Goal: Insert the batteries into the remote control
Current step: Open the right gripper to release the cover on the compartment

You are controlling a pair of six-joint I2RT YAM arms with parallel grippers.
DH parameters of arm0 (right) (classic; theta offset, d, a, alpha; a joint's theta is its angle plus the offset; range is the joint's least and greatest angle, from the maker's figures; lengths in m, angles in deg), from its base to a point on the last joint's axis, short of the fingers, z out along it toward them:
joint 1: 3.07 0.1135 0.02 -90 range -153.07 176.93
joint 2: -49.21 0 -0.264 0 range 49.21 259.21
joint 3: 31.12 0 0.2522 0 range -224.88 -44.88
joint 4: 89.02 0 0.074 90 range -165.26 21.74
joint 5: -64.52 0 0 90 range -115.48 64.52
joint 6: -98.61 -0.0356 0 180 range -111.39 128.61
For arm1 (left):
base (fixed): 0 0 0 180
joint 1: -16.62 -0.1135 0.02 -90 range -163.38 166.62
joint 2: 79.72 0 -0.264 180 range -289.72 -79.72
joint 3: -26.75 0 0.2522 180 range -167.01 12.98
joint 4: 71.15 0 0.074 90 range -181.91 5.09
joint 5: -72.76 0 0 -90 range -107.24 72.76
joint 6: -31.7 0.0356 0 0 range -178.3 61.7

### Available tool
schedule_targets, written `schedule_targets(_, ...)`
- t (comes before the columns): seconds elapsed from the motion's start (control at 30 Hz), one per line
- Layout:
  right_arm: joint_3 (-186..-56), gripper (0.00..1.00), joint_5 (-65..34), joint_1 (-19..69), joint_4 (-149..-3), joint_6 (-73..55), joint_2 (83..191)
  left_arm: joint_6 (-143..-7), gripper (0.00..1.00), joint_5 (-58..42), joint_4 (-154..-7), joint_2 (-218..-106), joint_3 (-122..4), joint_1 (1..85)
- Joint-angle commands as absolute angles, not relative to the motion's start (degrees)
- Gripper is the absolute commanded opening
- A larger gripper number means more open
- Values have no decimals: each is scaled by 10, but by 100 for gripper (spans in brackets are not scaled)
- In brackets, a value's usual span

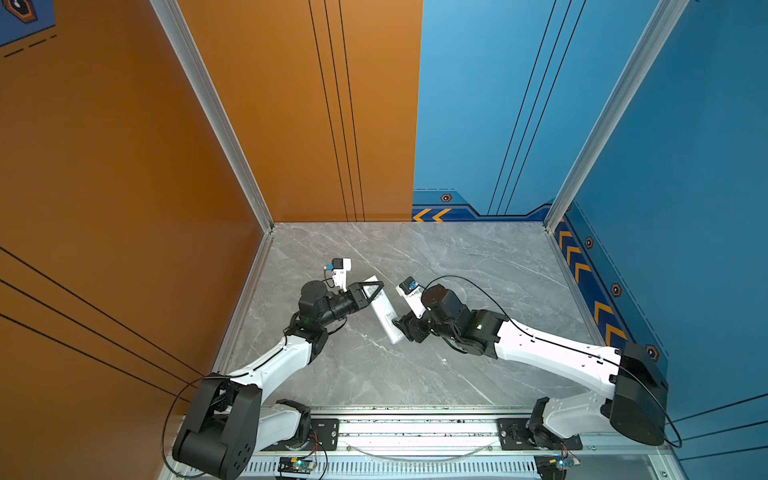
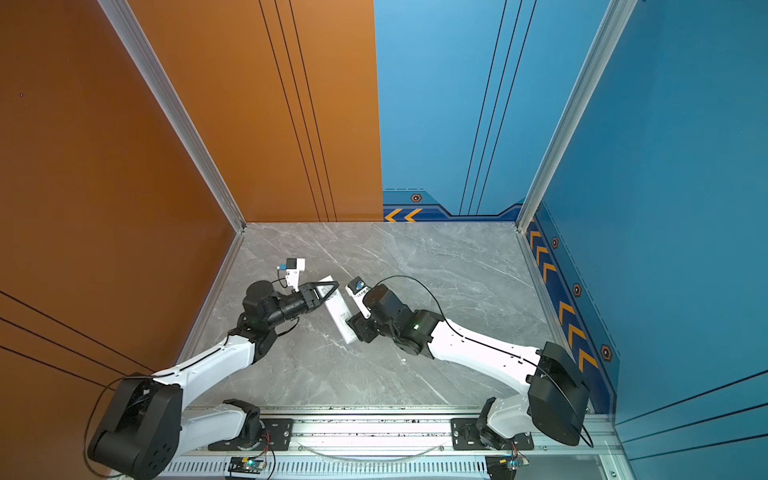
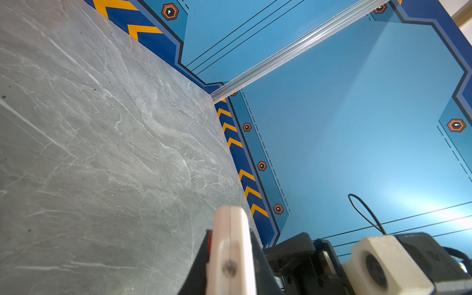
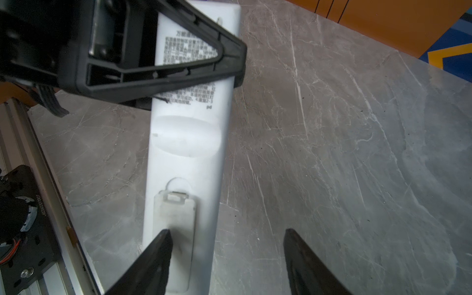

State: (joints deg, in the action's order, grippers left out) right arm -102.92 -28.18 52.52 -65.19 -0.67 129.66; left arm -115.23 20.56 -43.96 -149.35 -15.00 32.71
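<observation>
Remote control (image 4: 189, 143) being clamped, back up, by left gripper (image 1: 377, 287)
Right gripper (image 4: 227, 235) is hovering part open at its battery cover (image 4: 176, 217) end

Reads as a robotics lab test cell: grey marble-look desk (image 1: 457, 257) boxed in by orange panels (image 1: 124, 166) and blue panels (image 1: 685, 145) on aluminium posts (image 1: 216, 116), yellow chevron striping (image 1: 579, 270) along the base, two white-and-black arms (image 1: 282, 361) mounted on a slotted metal rail (image 1: 415, 428) at the front, bare circuit boards (image 1: 297, 462) below.
</observation>
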Motion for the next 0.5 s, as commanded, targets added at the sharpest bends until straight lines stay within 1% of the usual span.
schedule_targets(0.0, -1045, 66, -275, 521, -639, -19, 1306, -1155, 0, 220, -418, -1480, -165, 323)
schedule_targets(0.47, -1039, 66, -276, 513, -637, -29, 1317, -1153, 0, 219, -425, -1475, -166, 323)
